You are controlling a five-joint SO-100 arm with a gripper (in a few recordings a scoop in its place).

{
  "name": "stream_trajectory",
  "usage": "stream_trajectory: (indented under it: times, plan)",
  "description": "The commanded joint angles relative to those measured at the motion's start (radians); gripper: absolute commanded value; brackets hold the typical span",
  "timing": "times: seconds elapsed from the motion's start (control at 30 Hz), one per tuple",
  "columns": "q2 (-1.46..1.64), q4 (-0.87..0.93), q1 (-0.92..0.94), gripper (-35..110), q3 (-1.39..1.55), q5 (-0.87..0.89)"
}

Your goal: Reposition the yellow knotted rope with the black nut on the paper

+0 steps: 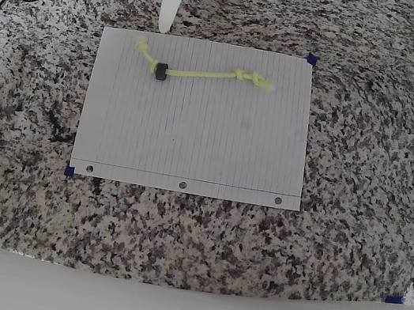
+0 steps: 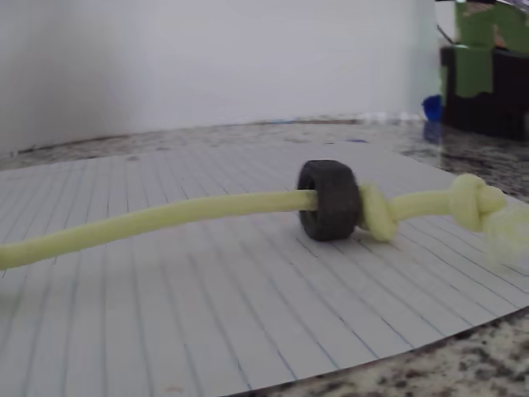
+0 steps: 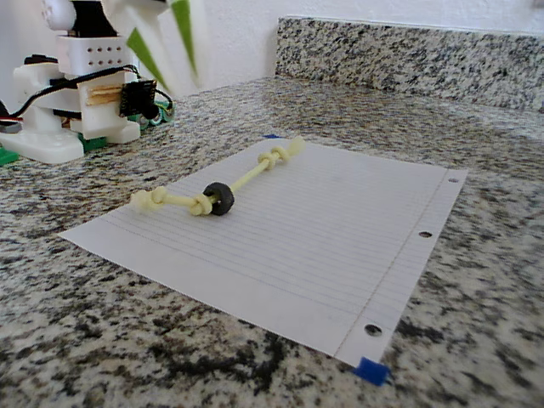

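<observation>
Right now I'm at the approach stage: the yellow knotted rope point(image 1: 205, 74) lies untouched along the paper's point(image 1: 194, 137) far edge, the black nut point(image 1: 161, 71) against its left knot overhead. Next I must descend onto the cord. My claw point(image 1: 168, 13) is blurred; whether it's spread, I cannot tell.

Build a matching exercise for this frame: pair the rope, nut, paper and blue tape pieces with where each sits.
Things:
1. thin pale yellow knotted rope
2. small black ring-shaped nut
3. white lined paper sheet
4. small blue tape pieces

Places:
A. at the paper's corners
B. flat on the speckled granite counter
C. threaded on the rope beside one end knot
D. stretched across the paper, away from the punched holes

Pairs: 1-D, 2-C, 3-B, 4-A
</observation>
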Motion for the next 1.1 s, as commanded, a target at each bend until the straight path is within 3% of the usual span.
stream_trajectory:
  times: [0.0,0.27,0.43,0.63,0.87,1.07]
  plan:
    - [-0.086,0.006,0.017,19,-0.052,-0.049]
    - [-0.285,-0.04,0.083,32,-0.06,-0.23]
    - [-0.374,-0.052,0.097,30,-0.086,-0.23]
    - [-0.44,-0.031,0.104,43,-0.15,-0.224]
    - [-0.495,-0.118,0.098,43,-0.153,-0.233]
    - [-0.572,-0.109,0.104,43,-0.153,-0.365]
